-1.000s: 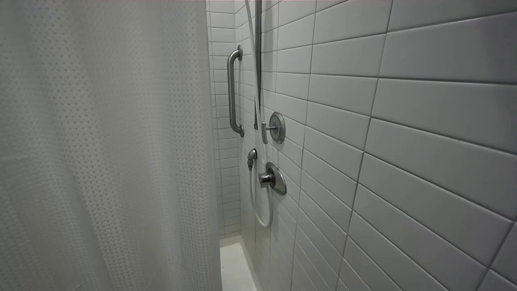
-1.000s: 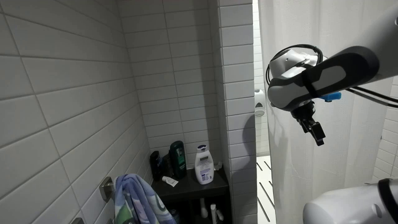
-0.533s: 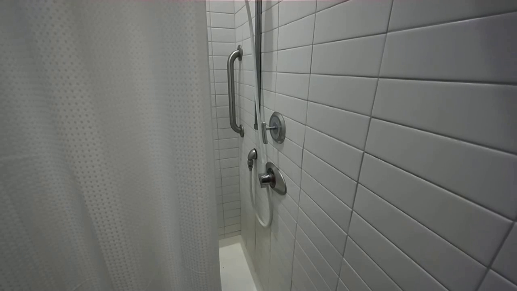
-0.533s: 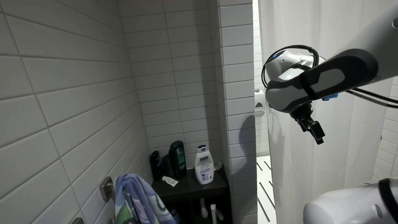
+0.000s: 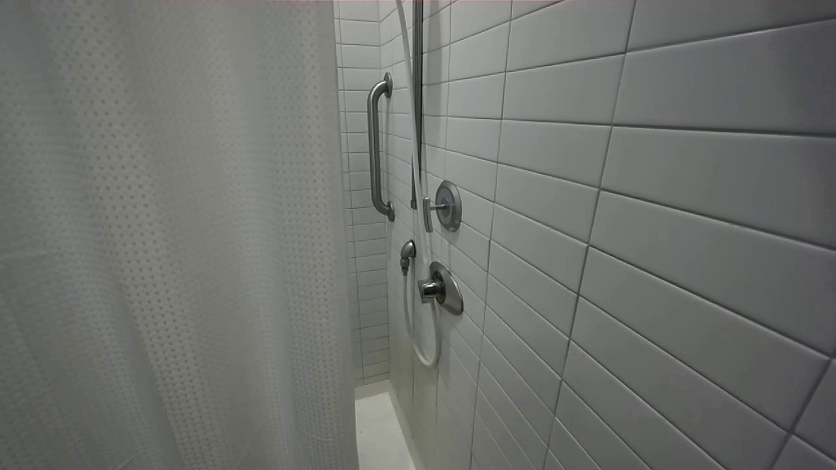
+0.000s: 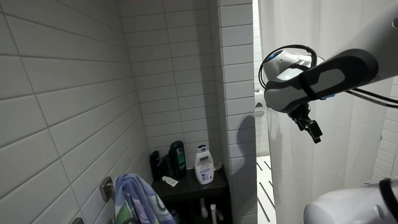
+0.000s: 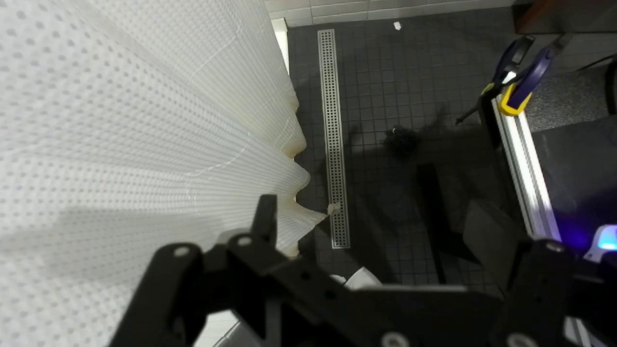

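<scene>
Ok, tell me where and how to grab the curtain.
Probably take the curtain by its free vertical edge near the pillar, coming from that side with the open pincer straddling it. In an exterior view a gap parts edge and pillar, and the wrist view shows wavy folds, so the curtain should pinch easily.

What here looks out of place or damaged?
In the wrist view, the shower curtain looks yellowish along its bottom, perhaps stained. A small white scrap lies on the dark tiled floor, like stray litter.
</scene>
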